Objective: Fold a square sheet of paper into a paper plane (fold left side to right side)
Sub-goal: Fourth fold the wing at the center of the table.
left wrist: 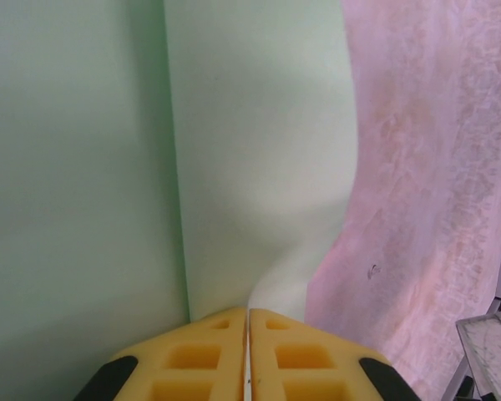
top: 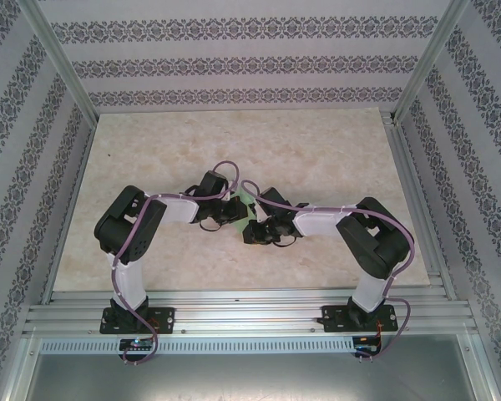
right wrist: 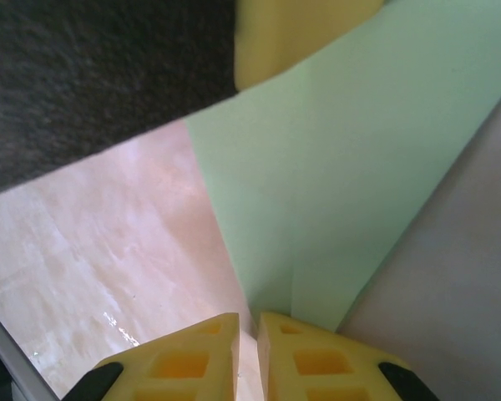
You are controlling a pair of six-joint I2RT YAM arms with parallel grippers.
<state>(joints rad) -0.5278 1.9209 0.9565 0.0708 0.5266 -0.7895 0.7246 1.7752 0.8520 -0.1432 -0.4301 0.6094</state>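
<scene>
The light green sheet of paper (top: pixel 245 203) lies on the table under my two grippers at the middle. In the left wrist view the paper (left wrist: pixel 259 150) stretches from my left gripper (left wrist: pixel 248 313), whose yellow jaws are shut on its bent lower edge; a straight crease runs up the sheet. In the right wrist view the paper (right wrist: pixel 359 167) narrows to a corner that goes into my right gripper (right wrist: pixel 248 322), closing on it with a thin slit still open. The left gripper's yellow finger (right wrist: pixel 301 33) touches the paper's far edge. From above, the left gripper (top: pixel 234 209) and right gripper (top: pixel 255 224) nearly meet.
The marble-patterned table (top: pixel 234 142) stretches away behind the arms. Aluminium rails (top: pixel 250 305) run along the near edge, and patterned walls with metal posts (top: pixel 63 67) close in the sides and back. A rail corner (left wrist: pixel 488 334) shows low on the right.
</scene>
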